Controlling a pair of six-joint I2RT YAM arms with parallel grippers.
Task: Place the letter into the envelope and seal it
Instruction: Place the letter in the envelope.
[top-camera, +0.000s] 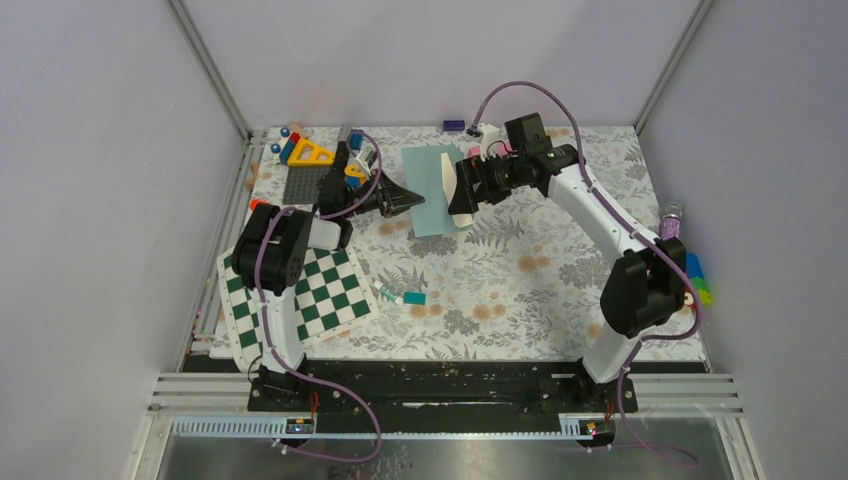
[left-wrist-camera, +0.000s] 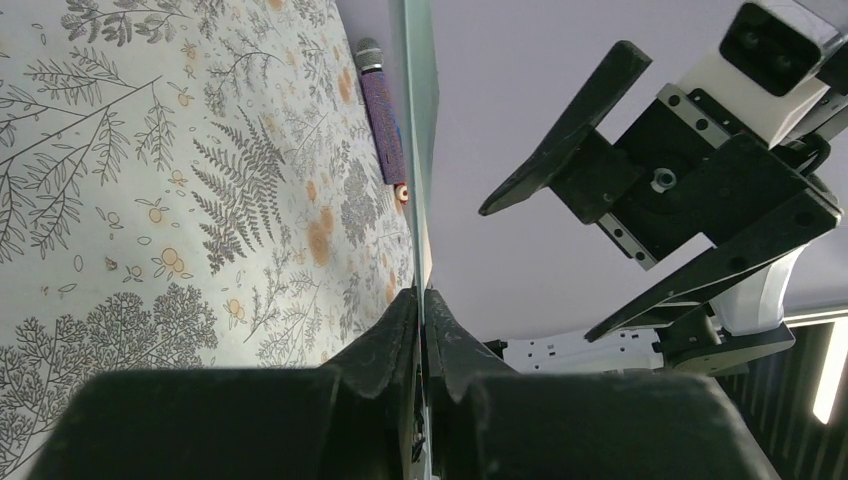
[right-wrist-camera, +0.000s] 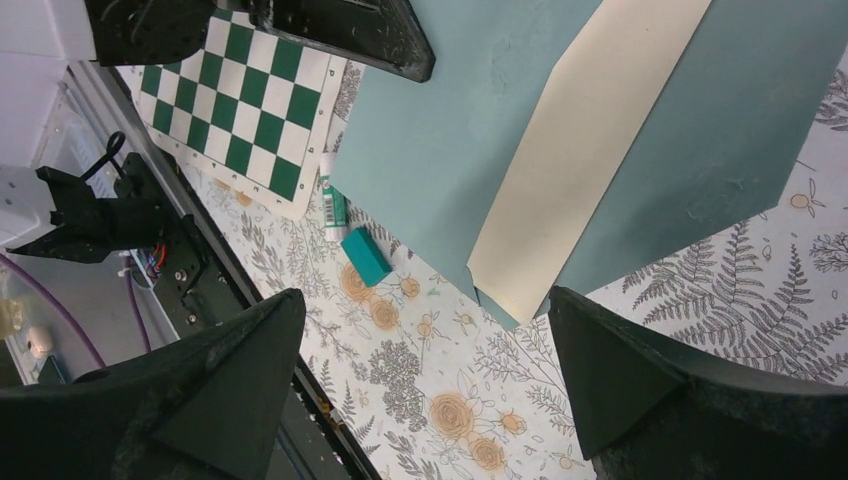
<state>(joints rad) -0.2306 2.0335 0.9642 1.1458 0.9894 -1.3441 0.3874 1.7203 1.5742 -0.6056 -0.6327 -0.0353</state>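
The teal envelope (top-camera: 428, 195) is held up over the back middle of the floral mat. My left gripper (top-camera: 410, 203) is shut on its left edge; in the left wrist view the sheet (left-wrist-camera: 420, 150) runs edge-on between the closed jaws (left-wrist-camera: 424, 295). The cream letter (top-camera: 447, 172) shows as a long strip (right-wrist-camera: 590, 150) across the envelope (right-wrist-camera: 450, 130), teal on both sides, its lower end reaching just past the envelope's edge. My right gripper (top-camera: 462, 205) hovers open above that end, fingers wide apart (right-wrist-camera: 425, 340) and holding nothing.
A green-white checkerboard (top-camera: 300, 295) lies front left. A small teal block (top-camera: 414, 298) and a glue stick (top-camera: 385, 292) sit beside it. Toys and a grey plate (top-camera: 305, 186) crowd the back left. A purple microphone (top-camera: 671, 220) and coloured blocks (top-camera: 697, 275) lie at the right edge.
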